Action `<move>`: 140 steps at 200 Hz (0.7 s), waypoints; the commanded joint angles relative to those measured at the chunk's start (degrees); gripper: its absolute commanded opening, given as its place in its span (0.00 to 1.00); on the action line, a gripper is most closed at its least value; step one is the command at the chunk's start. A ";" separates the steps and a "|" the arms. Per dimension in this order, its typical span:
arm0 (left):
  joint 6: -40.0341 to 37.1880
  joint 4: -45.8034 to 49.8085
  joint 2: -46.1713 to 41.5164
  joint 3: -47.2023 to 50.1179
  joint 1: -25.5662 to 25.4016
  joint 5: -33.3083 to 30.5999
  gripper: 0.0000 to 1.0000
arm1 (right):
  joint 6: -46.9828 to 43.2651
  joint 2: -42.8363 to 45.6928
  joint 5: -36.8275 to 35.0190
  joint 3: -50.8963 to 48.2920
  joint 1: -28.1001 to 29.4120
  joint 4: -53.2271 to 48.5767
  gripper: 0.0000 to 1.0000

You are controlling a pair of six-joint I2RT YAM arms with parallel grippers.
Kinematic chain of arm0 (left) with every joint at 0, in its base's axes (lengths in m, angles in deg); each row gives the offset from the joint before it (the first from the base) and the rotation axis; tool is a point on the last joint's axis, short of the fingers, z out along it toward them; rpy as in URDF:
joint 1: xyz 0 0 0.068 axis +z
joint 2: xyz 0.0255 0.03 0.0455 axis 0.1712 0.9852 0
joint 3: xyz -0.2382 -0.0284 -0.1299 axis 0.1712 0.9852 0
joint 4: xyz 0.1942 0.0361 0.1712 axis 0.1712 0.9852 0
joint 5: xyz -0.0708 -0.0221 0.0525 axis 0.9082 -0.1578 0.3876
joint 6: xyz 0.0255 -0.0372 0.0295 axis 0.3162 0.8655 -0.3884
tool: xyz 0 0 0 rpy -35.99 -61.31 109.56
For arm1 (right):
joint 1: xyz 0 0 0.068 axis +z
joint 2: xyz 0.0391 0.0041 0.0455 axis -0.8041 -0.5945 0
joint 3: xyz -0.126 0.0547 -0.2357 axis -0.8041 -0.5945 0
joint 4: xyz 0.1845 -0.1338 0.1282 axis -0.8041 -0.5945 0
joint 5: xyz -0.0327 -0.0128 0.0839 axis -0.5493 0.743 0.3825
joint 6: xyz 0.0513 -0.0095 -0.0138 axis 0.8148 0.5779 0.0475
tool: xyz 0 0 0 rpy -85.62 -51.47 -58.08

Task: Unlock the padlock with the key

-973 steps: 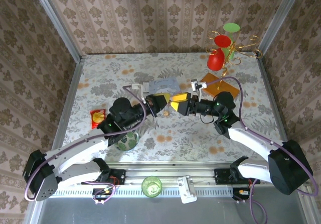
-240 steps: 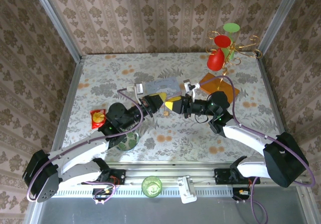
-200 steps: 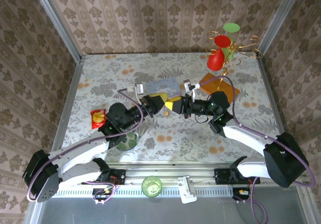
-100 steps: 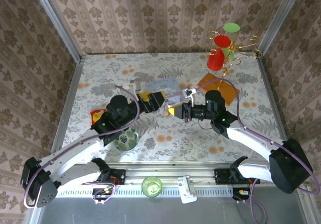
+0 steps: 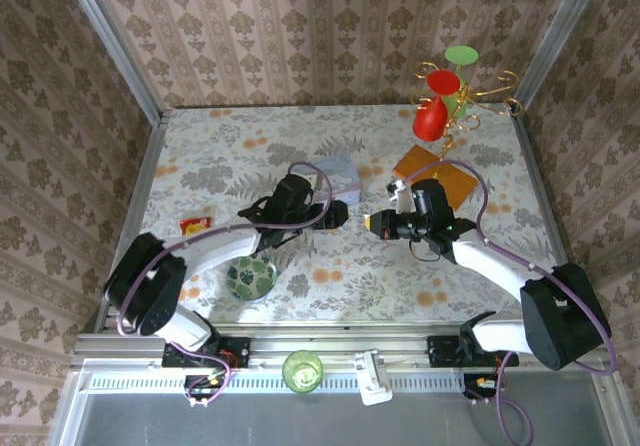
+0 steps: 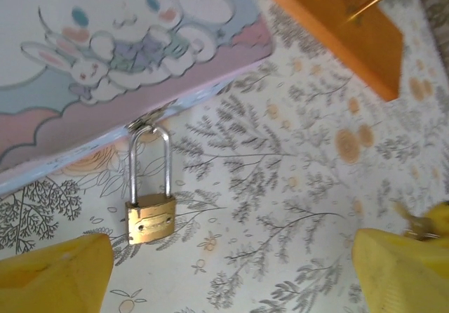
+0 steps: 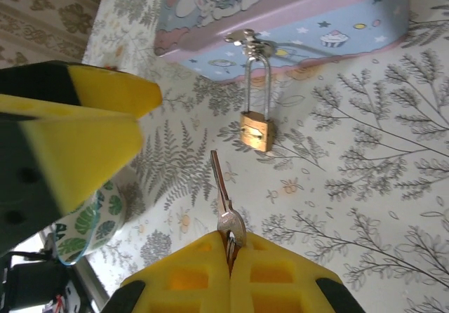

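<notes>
From above, left tool (image 5: 337,213) and right tool (image 5: 373,224) are seen facing beside the pale blue cartoon tin (image 5: 336,172). Left wrist: tool spread, empty. The tiny brass padlock (image 6: 149,218), hooked to the tin's hasp, is likely light and loose, and best pinched by its body. Right wrist: silver key (image 7: 224,199) is clamped.

Beside the tin (image 5: 338,171), left end effector (image 5: 339,213) faces right end effector (image 5: 371,224)

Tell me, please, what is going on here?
Two robot arms are working on a padlock. It hangs from the clasp of a tin, its body lies on the table, and its shackle looks closed. The right pincer is shut on the key, with the blade aimed at the padlock but short of it. The left pincer is open over the padlock and holds nothing.
</notes>
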 commanded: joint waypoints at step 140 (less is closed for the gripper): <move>4.48 -14.58 14.53 -0.53 0.68 1.34 0.77 | -4.20 3.12 -2.60 -1.95 0.09 -3.49 0.00</move>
